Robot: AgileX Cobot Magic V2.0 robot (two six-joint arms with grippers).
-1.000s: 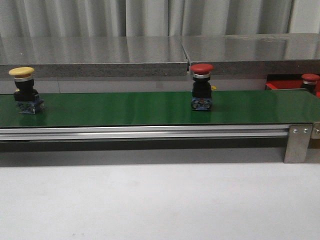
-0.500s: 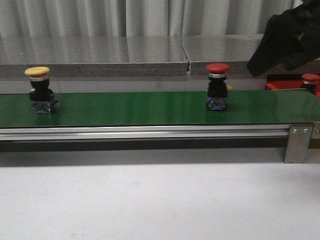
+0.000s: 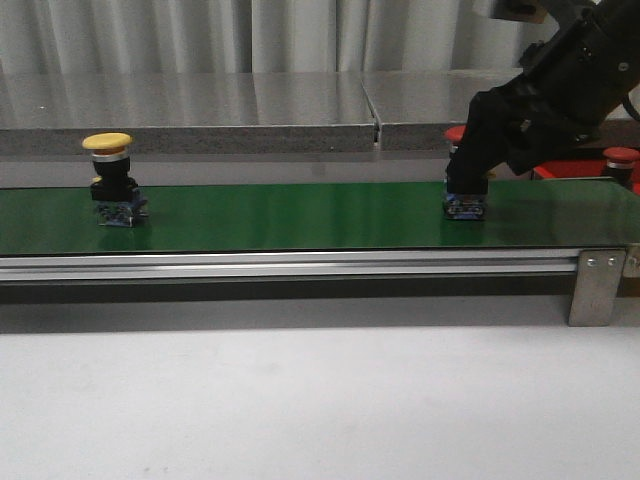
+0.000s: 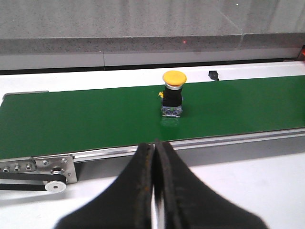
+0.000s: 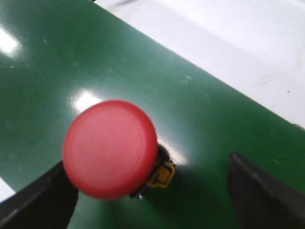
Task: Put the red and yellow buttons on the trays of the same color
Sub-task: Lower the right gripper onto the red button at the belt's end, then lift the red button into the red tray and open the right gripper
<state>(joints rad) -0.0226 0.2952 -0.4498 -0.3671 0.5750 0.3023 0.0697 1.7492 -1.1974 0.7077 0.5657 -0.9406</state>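
A red button [image 3: 464, 205] stands on the green belt [image 3: 290, 215], its cap [image 5: 110, 149] mostly hidden in the front view by my right gripper [image 3: 475, 165]. That gripper [image 5: 152, 193] is open, one finger [image 5: 40, 202] close beside the cap and the other finger [image 5: 262, 191] well apart. A yellow button [image 3: 110, 180] stands on the belt at the left. My left gripper [image 4: 155, 145] is shut and empty, in front of the belt, facing the yellow button [image 4: 173, 93]. At the far right lies a red tray [image 3: 553, 170] with another red button [image 3: 621, 158].
A grey metal shelf [image 3: 250, 110] runs behind the belt. The belt's aluminium rail [image 3: 290, 265] and end bracket [image 3: 596, 285] front it. White table [image 3: 320, 400] lies before the belt. A small black part [image 4: 213, 75] lies behind the belt.
Both buttons have ridden the belt to the right. My right arm has come down from the upper right over the red button, hiding most of its cap.
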